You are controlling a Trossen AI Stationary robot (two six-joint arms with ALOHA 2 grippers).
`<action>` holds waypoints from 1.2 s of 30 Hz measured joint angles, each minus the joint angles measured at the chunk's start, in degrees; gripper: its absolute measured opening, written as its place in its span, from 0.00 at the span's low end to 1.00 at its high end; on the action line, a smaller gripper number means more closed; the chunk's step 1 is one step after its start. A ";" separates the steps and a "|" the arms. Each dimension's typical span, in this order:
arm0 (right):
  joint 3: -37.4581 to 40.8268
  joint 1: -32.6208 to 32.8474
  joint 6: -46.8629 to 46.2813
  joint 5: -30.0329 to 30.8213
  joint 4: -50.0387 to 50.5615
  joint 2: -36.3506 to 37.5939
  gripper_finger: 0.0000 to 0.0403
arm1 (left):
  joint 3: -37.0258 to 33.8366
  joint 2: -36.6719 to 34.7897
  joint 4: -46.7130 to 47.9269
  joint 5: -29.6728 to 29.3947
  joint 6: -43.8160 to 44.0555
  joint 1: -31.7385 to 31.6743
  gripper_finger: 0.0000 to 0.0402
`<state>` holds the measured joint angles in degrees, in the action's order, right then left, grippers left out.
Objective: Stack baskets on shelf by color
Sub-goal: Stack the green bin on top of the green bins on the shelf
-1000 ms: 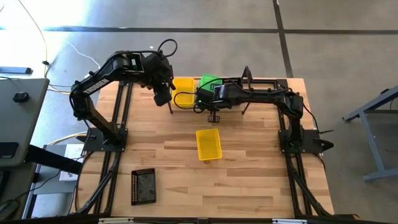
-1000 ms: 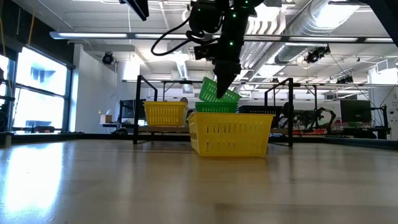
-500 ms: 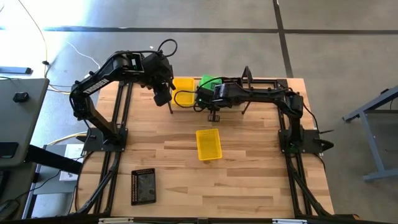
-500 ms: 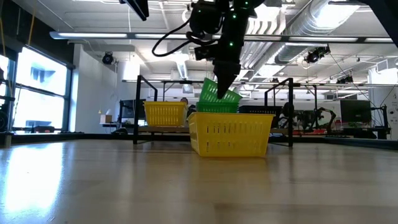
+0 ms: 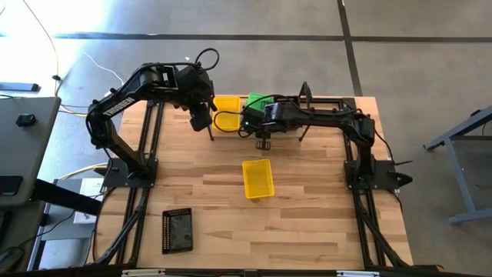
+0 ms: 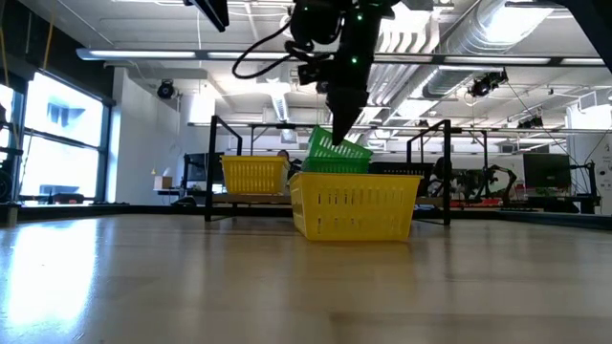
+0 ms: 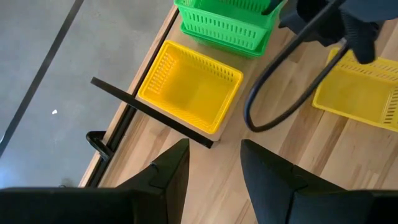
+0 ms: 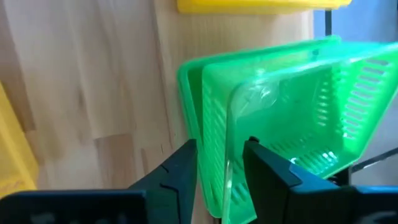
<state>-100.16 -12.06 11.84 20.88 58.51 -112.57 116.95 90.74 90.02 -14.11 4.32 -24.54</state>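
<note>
High view: right gripper (image 5: pixel 254 118) over the green baskets (image 5: pixel 257 100) on the shelf (image 5: pixel 231 132); a yellow basket (image 5: pixel 258 178) mid-table, black basket (image 5: pixel 177 230) near the front.

Low view: right fingers have opened on the tilted top green basket (image 6: pixel 337 151), now released and not yet seated.

Left wrist: left gripper (image 7: pixel 214 165) open, empty, above the shelf's yellow basket (image 7: pixel 189 94).

Right wrist: fingers (image 8: pixel 183 165) apart, straddling a green rim. Stack count unclear.

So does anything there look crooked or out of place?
Yes: the top green basket sits tilted in the green basket below it on the shelf, not nested flat. The right gripper straddles its wall, open. One yellow basket and a black basket lie off the shelf.
</note>
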 joint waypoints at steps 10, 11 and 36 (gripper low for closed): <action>-6.74 -1.36 -1.18 -5.81 3.87 0.00 0.28 | 0.00 0.00 0.00 0.00 0.00 -0.02 0.33; -7.42 -1.82 -1.33 -7.50 4.14 0.00 0.28 | 0.00 0.00 0.00 0.00 0.00 0.00 0.33; -14.77 -15.12 -30.80 -26.29 3.36 0.02 0.28 | 0.00 0.00 -2.09 -6.66 -2.32 -0.02 0.33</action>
<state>-114.93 -27.19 -18.96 -5.42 61.86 -112.55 116.95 90.74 87.93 -20.77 2.00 -24.56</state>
